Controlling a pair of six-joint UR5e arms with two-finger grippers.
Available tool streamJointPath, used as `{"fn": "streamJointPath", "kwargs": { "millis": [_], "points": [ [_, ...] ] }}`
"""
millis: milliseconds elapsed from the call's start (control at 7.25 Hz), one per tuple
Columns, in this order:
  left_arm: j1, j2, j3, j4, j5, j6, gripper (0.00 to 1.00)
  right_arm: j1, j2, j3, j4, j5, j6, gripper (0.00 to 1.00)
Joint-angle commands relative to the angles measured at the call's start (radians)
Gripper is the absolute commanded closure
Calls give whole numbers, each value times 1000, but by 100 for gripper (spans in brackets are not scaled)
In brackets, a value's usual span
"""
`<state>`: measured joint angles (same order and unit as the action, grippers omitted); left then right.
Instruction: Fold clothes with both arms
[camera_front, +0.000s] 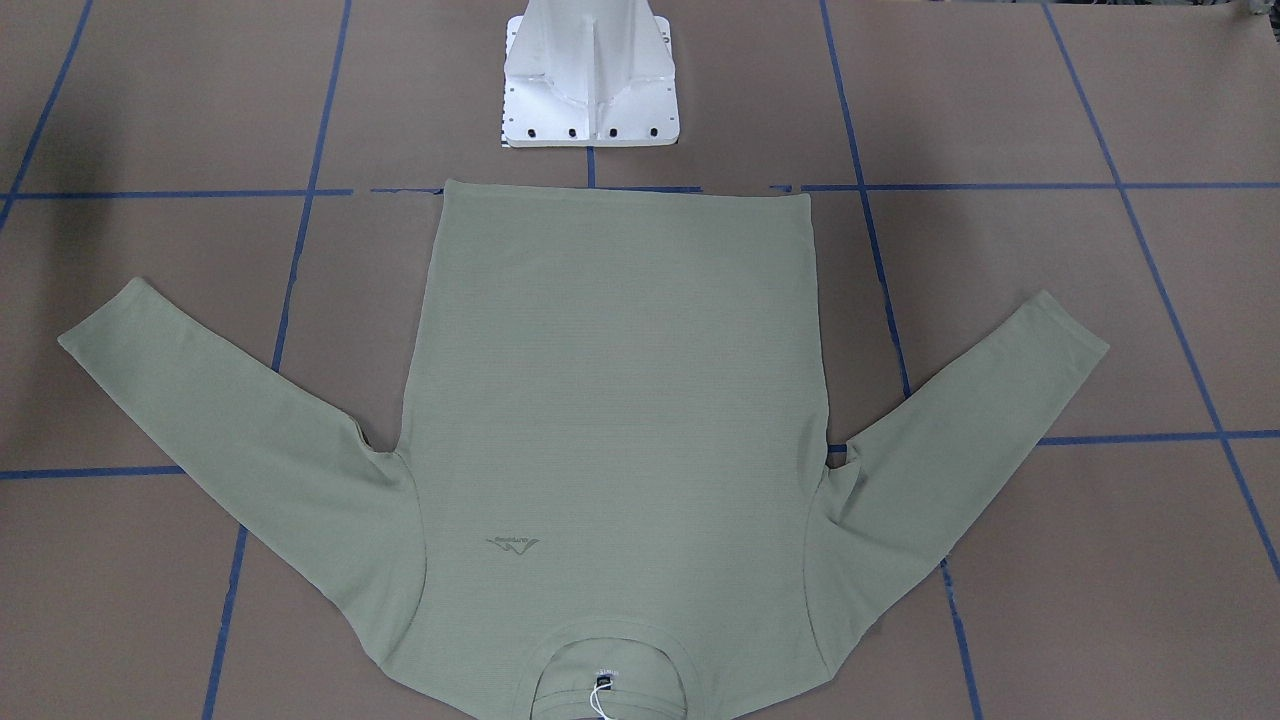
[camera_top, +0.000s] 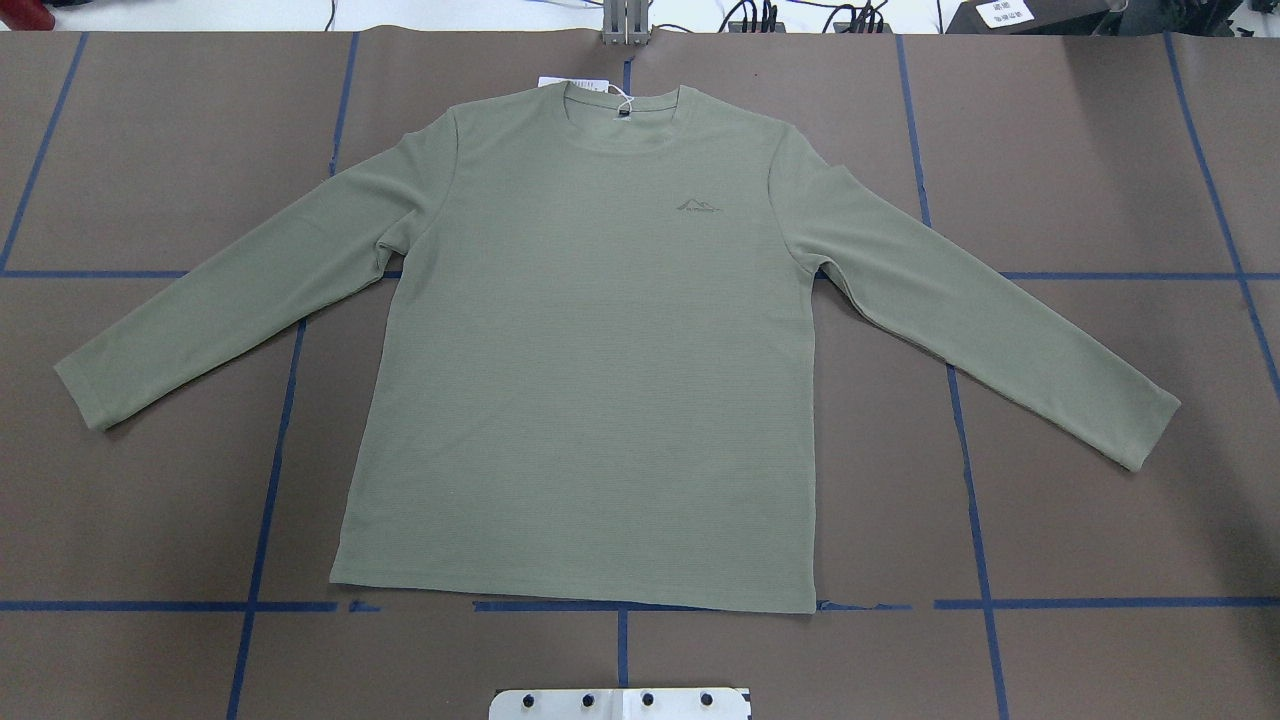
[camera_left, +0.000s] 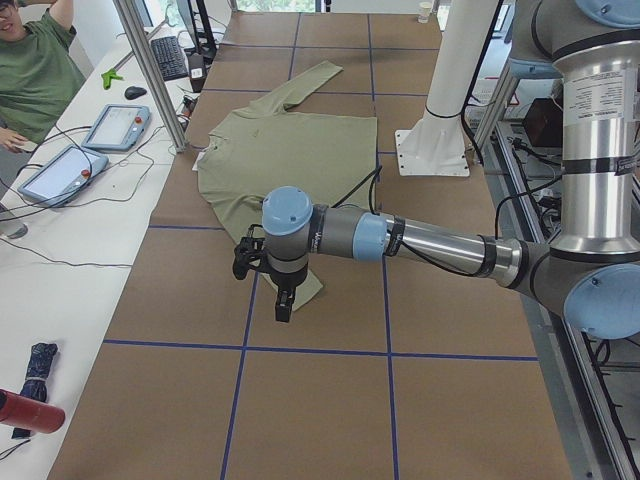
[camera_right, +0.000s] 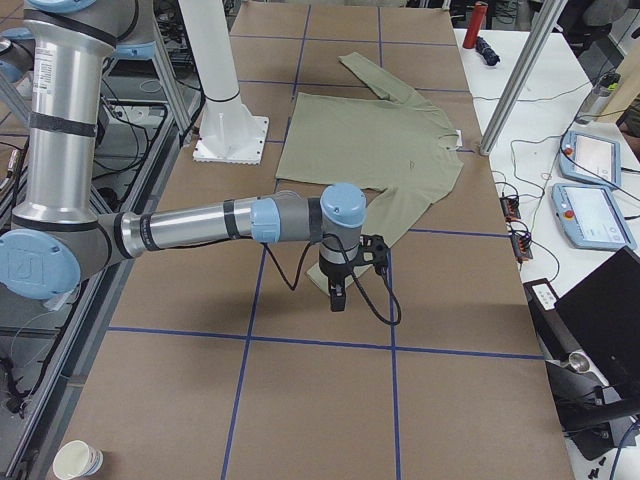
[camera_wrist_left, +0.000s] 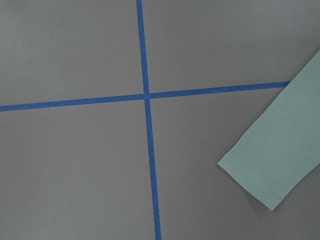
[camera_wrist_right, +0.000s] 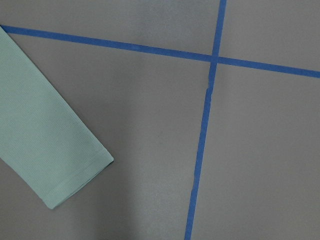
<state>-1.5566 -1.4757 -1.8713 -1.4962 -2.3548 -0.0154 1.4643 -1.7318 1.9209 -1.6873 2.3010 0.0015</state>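
The pale green long-sleeved shirt (camera_top: 590, 380) lies flat and face up on the brown table, sleeves spread, collar toward the far edge with its white hang tag (camera_top: 565, 82). It also shows in the front view (camera_front: 620, 400). The near arm's left gripper (camera_left: 283, 305) hangs above the table by the left sleeve end; I cannot tell if it is open or shut. The right gripper (camera_right: 337, 295) hangs likewise near the right sleeve end, state unclear. Each wrist view shows a cuff (camera_wrist_left: 280, 165) (camera_wrist_right: 45, 145) on bare table, with no fingers in sight.
The white pedestal base (camera_front: 592, 90) stands just behind the shirt's hem. Blue tape lines (camera_top: 270, 470) grid the table. Beside the table, a side desk holds teach pendants (camera_left: 115, 125) with a person (camera_left: 30, 70) seated there. A paper cup (camera_right: 78, 460) sits at the table's corner.
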Motion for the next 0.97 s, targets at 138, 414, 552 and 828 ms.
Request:
{"fn": "streamJointPath", "kwargs": {
  "millis": [138, 414, 552, 828],
  "points": [
    [1, 0, -14, -2, 0, 2, 0, -4, 27, 4, 2, 0, 3, 0],
    [4, -49, -8, -41, -3, -9, 0, -7, 104, 33, 0, 21, 21, 0],
    [3, -99, 18, -79, 3, -5, 0, -6, 109, 17, 5, 40, 25, 0],
    [3, -86, 44, -160, 0, -5, 0, -43, 84, -11, 169, 150, 55, 0]
  ]
}}
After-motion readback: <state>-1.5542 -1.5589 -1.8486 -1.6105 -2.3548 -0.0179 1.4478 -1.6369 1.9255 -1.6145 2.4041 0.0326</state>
